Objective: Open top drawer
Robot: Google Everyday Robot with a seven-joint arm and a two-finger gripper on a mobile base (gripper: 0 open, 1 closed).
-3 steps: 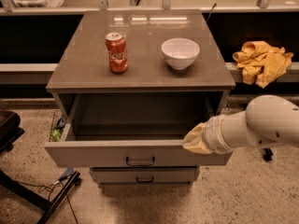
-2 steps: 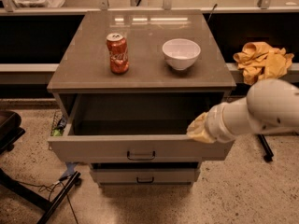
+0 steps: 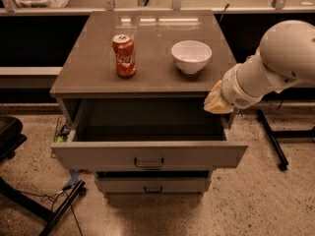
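The top drawer [image 3: 147, 154] of the grey-brown cabinet stands pulled out, with a small black bar handle [image 3: 148, 163] at the centre of its front and a plain grey empty inside. My gripper [image 3: 216, 101] hangs at the drawer's right rear corner, just below the cabinet top's edge, clear of the handle. The white arm reaches in from the right.
A red soda can [image 3: 124, 56] and a white bowl [image 3: 191, 56] stand on the cabinet top [image 3: 147, 33]. A lower drawer [image 3: 152, 185] sits slightly out below. A black stand's legs [image 3: 273, 141] are on the floor at right, a dark chair base [image 3: 29, 200] at left.
My arm and gripper have lifted up, away from the drawer's front right corner. The drawer stays pulled out.
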